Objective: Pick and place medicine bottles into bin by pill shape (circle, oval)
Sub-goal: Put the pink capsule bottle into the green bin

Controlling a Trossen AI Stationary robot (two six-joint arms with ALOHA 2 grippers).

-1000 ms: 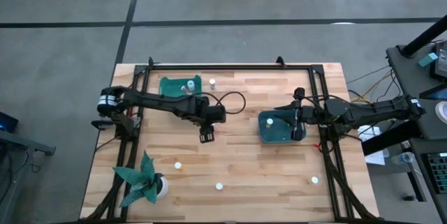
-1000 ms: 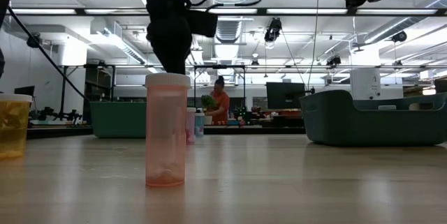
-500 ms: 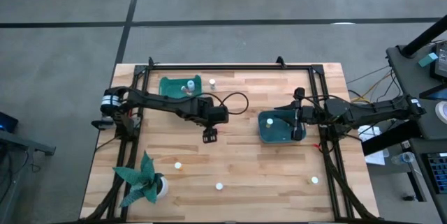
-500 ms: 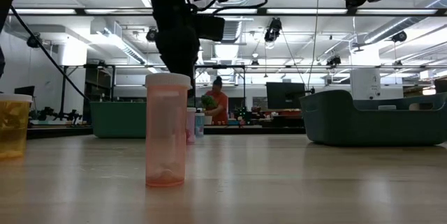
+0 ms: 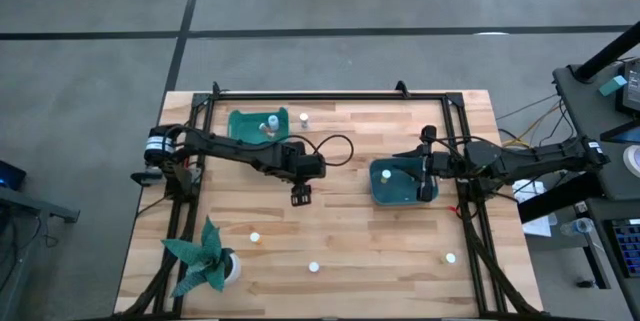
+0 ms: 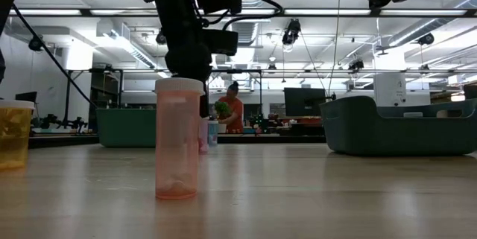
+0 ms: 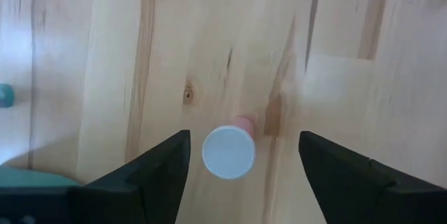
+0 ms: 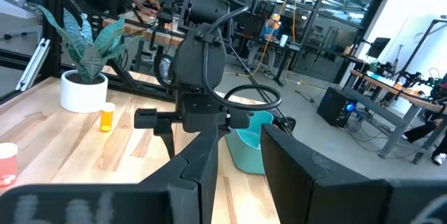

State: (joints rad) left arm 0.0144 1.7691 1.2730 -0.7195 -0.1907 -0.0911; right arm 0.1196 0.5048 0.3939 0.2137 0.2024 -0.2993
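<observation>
A small bottle with a white cap [image 7: 228, 152] and a pink body stands upright on the bare wood. My left gripper [image 7: 244, 139] hangs over it, pointing steeply down, open, one finger on either side and neither touching. In the high view this gripper [image 5: 299, 197] is at the table's middle and covers the bottle. My right gripper [image 5: 424, 179] waits level over the dark teal bin [image 5: 398, 193]; its fingers [image 8: 239, 137] stand a narrow gap apart with nothing between them. Other bottles stand on the table [image 5: 254, 237] [image 5: 313, 267] [image 5: 449, 257] [image 5: 303, 117].
A teal tray [image 5: 244, 121] at the far left holds two bottles [image 5: 268, 124]. The dark teal bin holds one bottle [image 5: 386, 174]. A green potted plant [image 5: 205, 261] stands at the near left corner. A pink bottle [image 6: 179, 138] and a yellow one [image 6: 11, 135] stand near the front edge.
My left gripper has sunk toward the table; in the low view it now drops lower behind the pink bottle. The bottles have kept their places.
</observation>
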